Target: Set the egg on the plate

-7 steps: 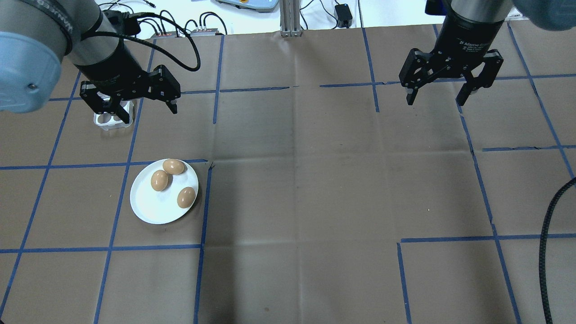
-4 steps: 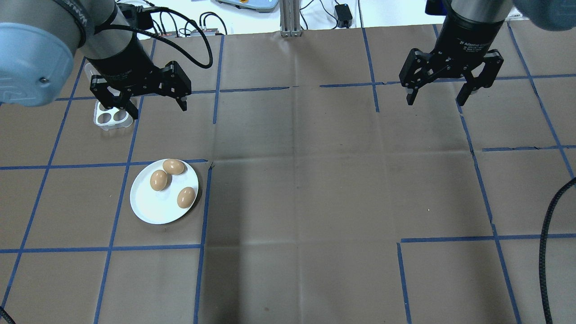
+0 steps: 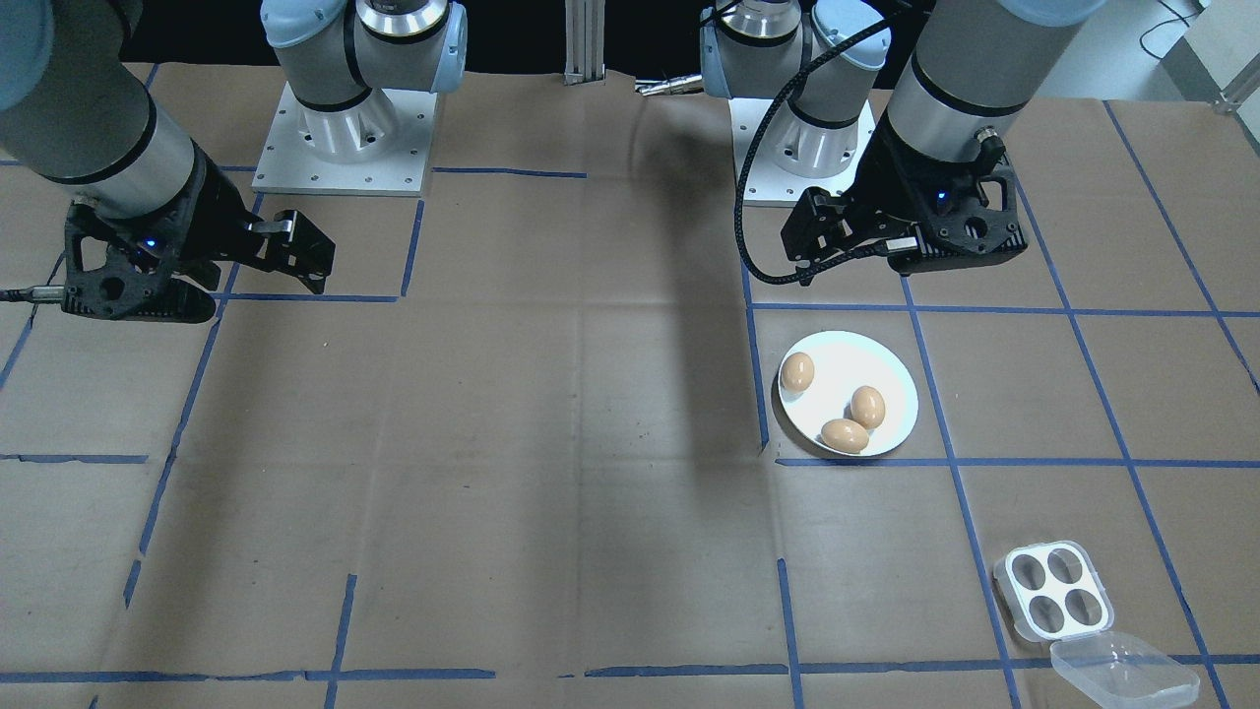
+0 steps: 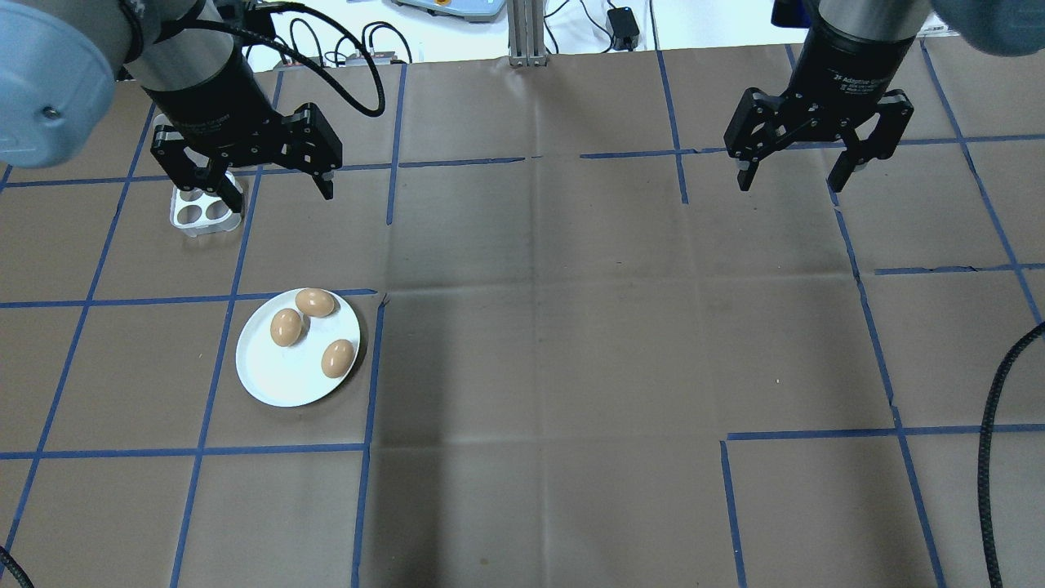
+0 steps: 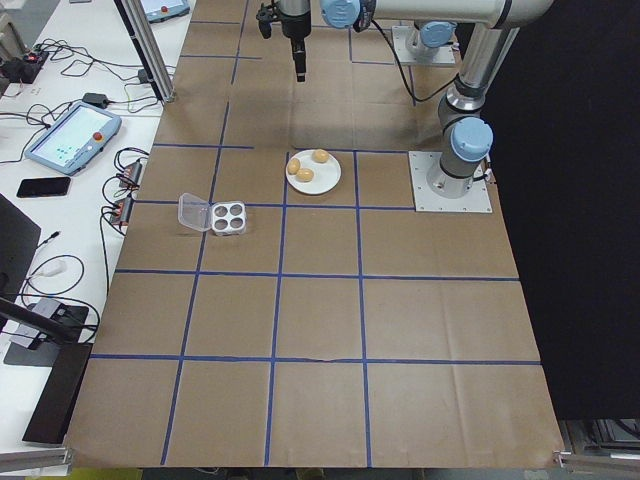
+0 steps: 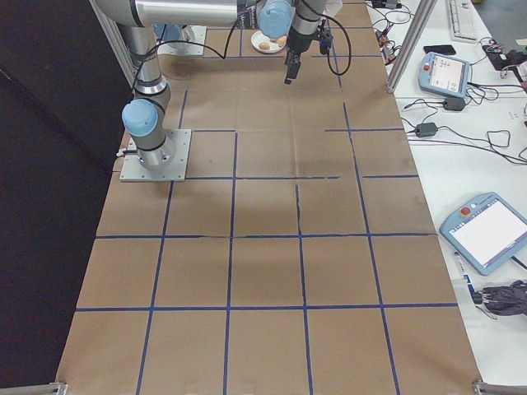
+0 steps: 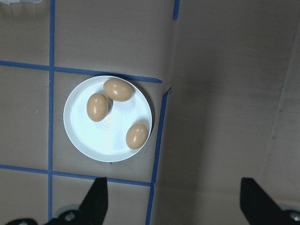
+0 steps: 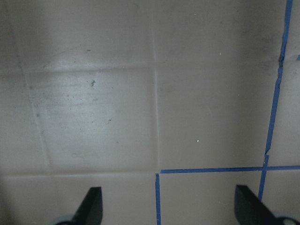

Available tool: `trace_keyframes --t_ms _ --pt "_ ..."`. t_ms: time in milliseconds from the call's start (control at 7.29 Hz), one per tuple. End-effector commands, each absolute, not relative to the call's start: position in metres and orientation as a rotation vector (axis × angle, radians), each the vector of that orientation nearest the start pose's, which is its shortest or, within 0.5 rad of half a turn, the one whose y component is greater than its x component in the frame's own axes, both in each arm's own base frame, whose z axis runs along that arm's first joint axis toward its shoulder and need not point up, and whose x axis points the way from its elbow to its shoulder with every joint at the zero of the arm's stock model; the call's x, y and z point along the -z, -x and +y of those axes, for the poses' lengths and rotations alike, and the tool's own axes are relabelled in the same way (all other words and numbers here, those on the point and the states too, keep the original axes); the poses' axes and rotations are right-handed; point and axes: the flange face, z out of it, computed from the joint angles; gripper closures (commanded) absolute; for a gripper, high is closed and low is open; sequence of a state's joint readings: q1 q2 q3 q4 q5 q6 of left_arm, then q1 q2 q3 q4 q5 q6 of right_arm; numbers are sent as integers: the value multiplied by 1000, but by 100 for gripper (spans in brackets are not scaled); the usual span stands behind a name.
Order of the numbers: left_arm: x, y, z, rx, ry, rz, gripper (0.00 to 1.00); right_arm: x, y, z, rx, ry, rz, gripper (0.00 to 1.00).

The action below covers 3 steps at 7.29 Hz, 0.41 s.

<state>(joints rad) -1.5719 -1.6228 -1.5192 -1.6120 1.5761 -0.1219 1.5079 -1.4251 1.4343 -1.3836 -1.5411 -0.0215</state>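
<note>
The white plate (image 4: 277, 377) lies on the table's left half with three brown eggs on it: one egg (image 4: 315, 302) at the far rim, one (image 4: 286, 327) beside it, one (image 4: 338, 358) nearer the right rim. The left wrist view looks straight down on the plate (image 7: 105, 136) and the eggs (image 7: 117, 89). My left gripper (image 4: 279, 194) hangs open and empty above the table, beyond the plate and beside the egg tray (image 4: 200, 214). Far off on the right half, my right gripper (image 4: 790, 184) hangs open over bare paper, holding nothing.
The small white four-hole egg tray (image 3: 1053, 589) has nothing in its holes, and its clear lid (image 3: 1122, 670) lies open behind it. Brown paper with blue tape lines covers the table. Cables and a metal post (image 4: 522, 33) stand along the far edge.
My left gripper has drifted right and toward the far edge, uncovering more of the egg tray. Its fingers stay open. The right arm, plate and eggs have not moved.
</note>
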Motion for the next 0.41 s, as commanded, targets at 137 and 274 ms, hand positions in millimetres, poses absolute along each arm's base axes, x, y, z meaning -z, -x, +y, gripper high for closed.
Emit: trace_keyframes --t_ms 137,274 --pt "-481 135 -509 -64 182 3128 1 -462 -103 -540 -302 -69 3087 0" --pt "-480 135 -509 -67 182 3127 1 -461 -103 -540 -304 -69 3087 0"
